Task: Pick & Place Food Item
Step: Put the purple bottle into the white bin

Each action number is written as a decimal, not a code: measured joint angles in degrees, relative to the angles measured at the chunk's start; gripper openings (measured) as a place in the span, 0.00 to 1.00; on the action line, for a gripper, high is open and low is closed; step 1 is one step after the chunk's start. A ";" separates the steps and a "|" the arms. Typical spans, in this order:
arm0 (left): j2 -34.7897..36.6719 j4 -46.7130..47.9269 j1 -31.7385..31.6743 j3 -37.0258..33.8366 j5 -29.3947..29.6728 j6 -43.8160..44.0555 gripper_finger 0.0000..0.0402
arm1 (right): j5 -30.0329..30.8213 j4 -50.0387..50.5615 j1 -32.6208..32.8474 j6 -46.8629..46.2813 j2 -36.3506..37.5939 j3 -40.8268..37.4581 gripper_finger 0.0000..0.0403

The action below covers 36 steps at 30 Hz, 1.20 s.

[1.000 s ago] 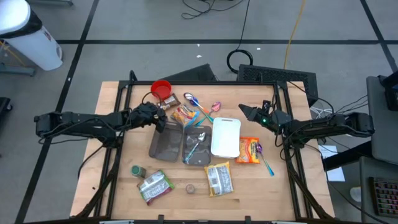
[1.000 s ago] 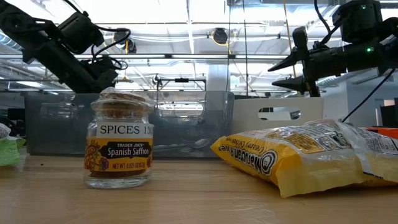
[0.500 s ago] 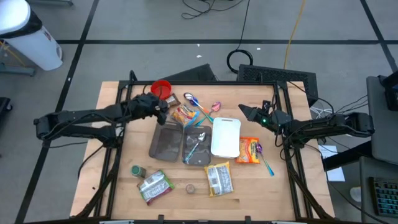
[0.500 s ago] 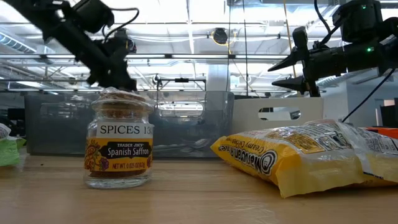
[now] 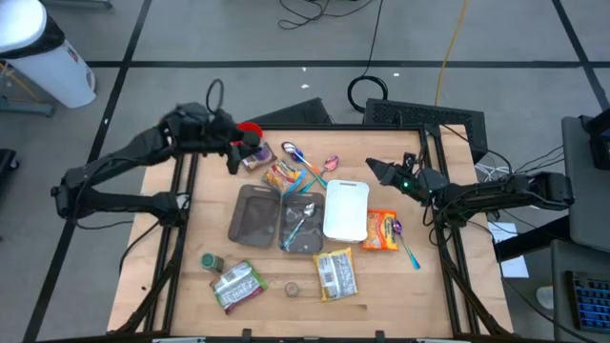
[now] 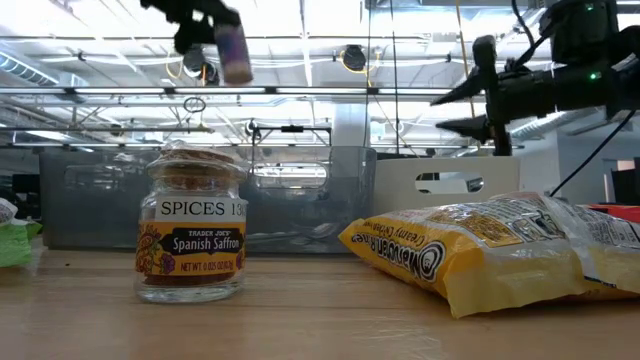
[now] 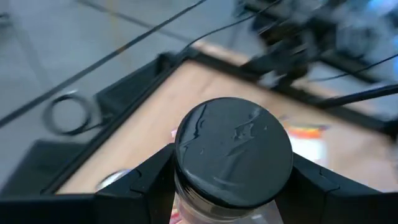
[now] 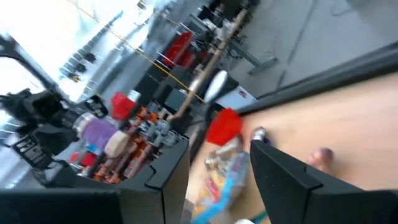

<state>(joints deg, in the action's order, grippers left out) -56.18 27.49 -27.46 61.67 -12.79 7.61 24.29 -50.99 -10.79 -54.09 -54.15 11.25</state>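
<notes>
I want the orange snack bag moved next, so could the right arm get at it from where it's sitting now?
Probably yes. The right gripper hovers open and empty above the table's right side, and the orange snack bag lies flat close by with a spoon at its right edge. The left gripper, holding a jar, is well clear.

Overhead straight down, low level across table (image 5: 181, 286), wrist cameras close behind each arm's fingers.

Jar (image 7: 233, 152) base perhaps cut off
</notes>
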 joint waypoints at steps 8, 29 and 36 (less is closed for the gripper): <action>-3.21 -1.27 2.90 1.29 -4.00 7.81 0.54 | -11.72 -14.20 0.02 9.23 0.02 5.10 0.41; -29.21 -11.41 14.85 20.58 -3.23 10.99 0.54 | -37.73 27.63 0.00 22.96 -8.43 34.56 0.71; -34.37 -3.36 15.63 30.12 -3.64 8.95 0.54 | -38.00 26.50 0.00 23.64 -12.08 34.56 0.80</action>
<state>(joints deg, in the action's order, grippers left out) -90.56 24.13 -11.82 91.79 -16.43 16.56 -13.70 -24.49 -10.79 -30.45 -66.23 45.80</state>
